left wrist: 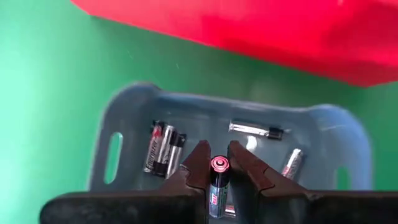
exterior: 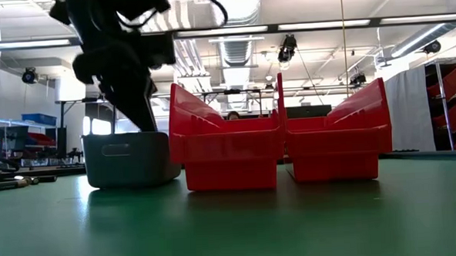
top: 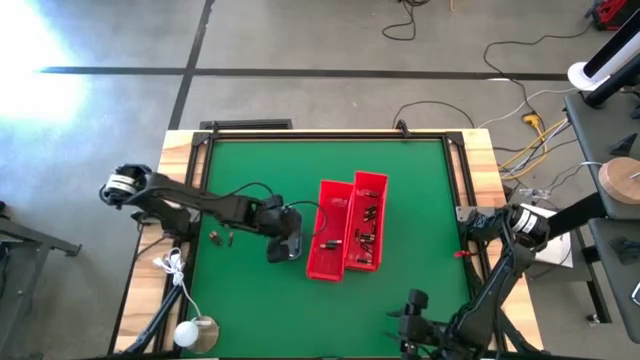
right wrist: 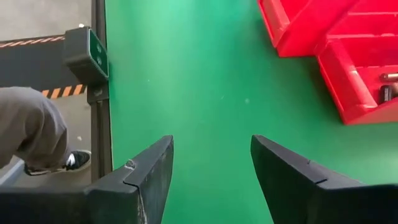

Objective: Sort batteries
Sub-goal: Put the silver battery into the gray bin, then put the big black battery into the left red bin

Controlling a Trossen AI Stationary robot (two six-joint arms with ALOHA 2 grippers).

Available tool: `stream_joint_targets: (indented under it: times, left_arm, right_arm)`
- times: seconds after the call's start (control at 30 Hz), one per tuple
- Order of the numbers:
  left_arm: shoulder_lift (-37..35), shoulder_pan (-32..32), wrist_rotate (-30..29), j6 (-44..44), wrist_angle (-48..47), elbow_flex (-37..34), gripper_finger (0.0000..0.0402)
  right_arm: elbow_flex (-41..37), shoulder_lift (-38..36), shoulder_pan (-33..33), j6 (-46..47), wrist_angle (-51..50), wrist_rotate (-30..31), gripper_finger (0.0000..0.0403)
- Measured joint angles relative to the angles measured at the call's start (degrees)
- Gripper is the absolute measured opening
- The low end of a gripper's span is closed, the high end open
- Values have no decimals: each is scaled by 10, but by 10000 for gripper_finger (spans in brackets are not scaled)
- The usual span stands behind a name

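Battery (left wrist: 217, 180) between left fingers (left wrist: 198, 163)

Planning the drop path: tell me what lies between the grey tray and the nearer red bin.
Bare green mat; the high view shows a narrow gap between the grey tray and the nearer red bin.

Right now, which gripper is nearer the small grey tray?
Left. The left gripper is directly over the grey tray, fingers shut on a battery. The right gripper waits open at the table's near right edge, past the red bins.
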Motion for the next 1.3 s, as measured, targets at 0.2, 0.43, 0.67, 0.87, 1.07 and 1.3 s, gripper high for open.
stream_joint_targets:
  times: [0.2,0.43,0.67,0.87,1.07,1.3]
  left_arm:
    - [59,13,13,12,8,0,17]
    - [99,24,34,29,15,0,19]
    - [101,24,43,15,15,0,51]
    - [71,23,43,-17,17,3,85]
    - [-8,1,29,-112,-85,42,106]
    - [-108,-19,-67,-454,-282,21,107]
  right_arm:
    - [0,0,-4,-5,0,0,203]
    - [0,0,-4,9,0,0,195]
    - [0,0,-4,9,1,0,197]
    - [0,-38,-10,-56,-2,0,205]
    - [0,-106,-25,-158,-4,9,200]
    - [0,-143,-37,-272,-4,66,189]
